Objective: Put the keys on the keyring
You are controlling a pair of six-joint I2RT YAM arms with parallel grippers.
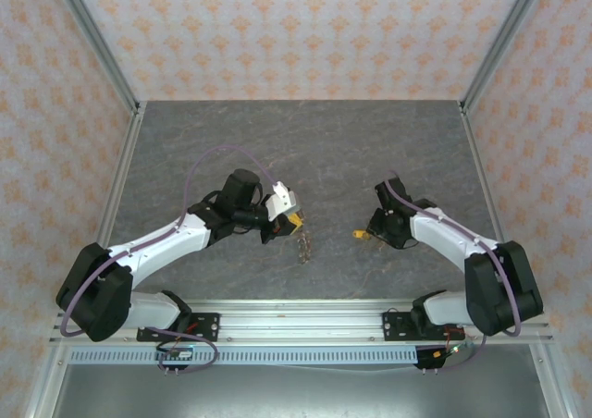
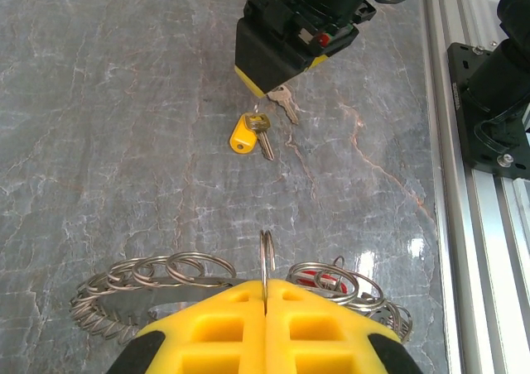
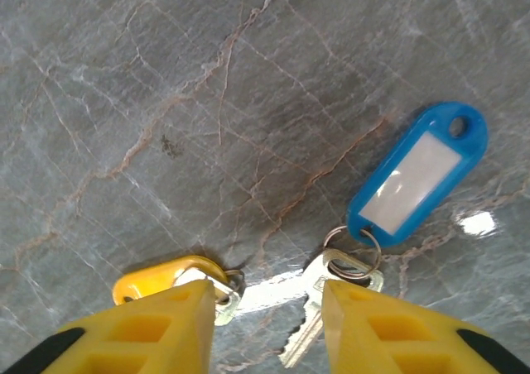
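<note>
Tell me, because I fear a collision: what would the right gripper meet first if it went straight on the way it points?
Most likely the silver key lying between the right gripper's open jaws, close to its tips, then the table; depth is hard to judge.

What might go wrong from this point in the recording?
The left pincer grips just one thin upright loop of the keyring; the loop might twist or slip out. The right pincer stands open between the yellow-tagged key and the blue-tagged key, so closing may catch both, or skid off the flat metal.
</note>
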